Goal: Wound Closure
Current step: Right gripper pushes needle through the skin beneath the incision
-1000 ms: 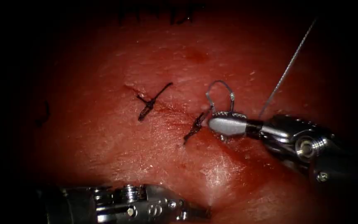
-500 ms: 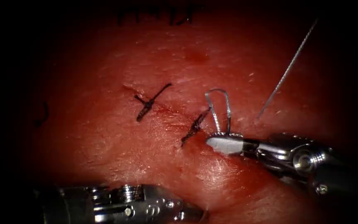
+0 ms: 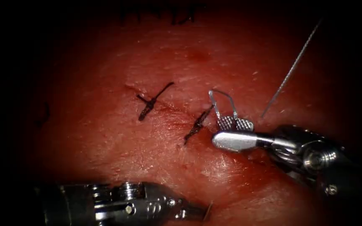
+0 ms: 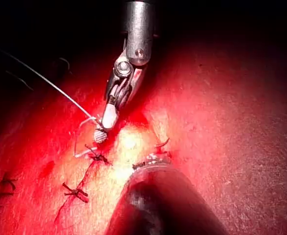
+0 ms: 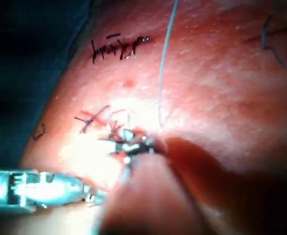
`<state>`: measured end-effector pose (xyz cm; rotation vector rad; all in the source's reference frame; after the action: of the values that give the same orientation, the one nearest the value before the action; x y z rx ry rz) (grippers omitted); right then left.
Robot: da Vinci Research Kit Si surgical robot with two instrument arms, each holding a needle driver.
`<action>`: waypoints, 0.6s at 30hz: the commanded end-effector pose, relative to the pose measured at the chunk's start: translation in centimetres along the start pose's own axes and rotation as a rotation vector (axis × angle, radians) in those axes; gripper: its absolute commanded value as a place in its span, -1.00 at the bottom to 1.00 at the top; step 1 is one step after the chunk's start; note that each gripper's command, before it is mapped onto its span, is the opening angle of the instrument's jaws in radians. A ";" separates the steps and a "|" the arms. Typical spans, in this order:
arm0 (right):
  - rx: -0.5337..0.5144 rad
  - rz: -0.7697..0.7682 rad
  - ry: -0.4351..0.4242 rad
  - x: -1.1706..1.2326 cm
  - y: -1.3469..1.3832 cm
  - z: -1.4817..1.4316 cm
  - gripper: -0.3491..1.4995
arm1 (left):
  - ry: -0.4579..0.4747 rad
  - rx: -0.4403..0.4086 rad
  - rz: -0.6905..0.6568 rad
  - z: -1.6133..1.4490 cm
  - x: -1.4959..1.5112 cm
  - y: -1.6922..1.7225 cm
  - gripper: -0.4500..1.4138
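spread apart now, where a moment ago pressed together under the thread loop: jaws of the right tool (image 3: pixel 218 132), ridged inner face turned up, also lifted slightly back toward the cut. probably a release of the thread, or a fresh bite not yet taken; hard to say which.

tissue (image 3: pixel 105 146) wet with red fluid (image 3: pixel 248 163), cut (image 3: pixel 170 109) slanting across the middle. left tool (image 3: pixel 197 211) low at the near edge, well apart from the cut, holding the curved needle at its jaw tips. right tool just right of the cut, pinching nothing.

two tied stitches (image 3: pixel 151 102) across the cut, second one (image 3: pixel 197 125) just beside the open jaws. thread loop (image 3: pixel 225 95) standing up from the tissue, both ends touching the upper jaw's ridged face. long strand of thread (image 3: pixel 292 69) running up and away to the right. needle in the left tool's jaws.
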<state>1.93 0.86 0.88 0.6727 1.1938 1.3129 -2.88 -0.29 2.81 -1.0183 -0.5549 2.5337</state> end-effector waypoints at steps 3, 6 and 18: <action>-0.041 -0.043 -0.003 -0.01 0.01 0.02 0.71 | 0.000 -0.001 0.000 0.08 0.00 0.00 -0.96; -0.047 -0.072 0.001 -0.02 0.00 0.04 0.67 | 0.000 -0.001 0.000 0.08 0.00 0.00 -0.96; -0.197 -0.170 -0.019 -0.01 0.07 -0.02 -1.00 | 0.000 -0.001 0.001 0.07 -0.01 0.01 -0.96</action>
<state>1.84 0.89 0.89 0.4201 1.0577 1.2608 -2.86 -0.30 2.80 -1.0188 -0.5551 2.5338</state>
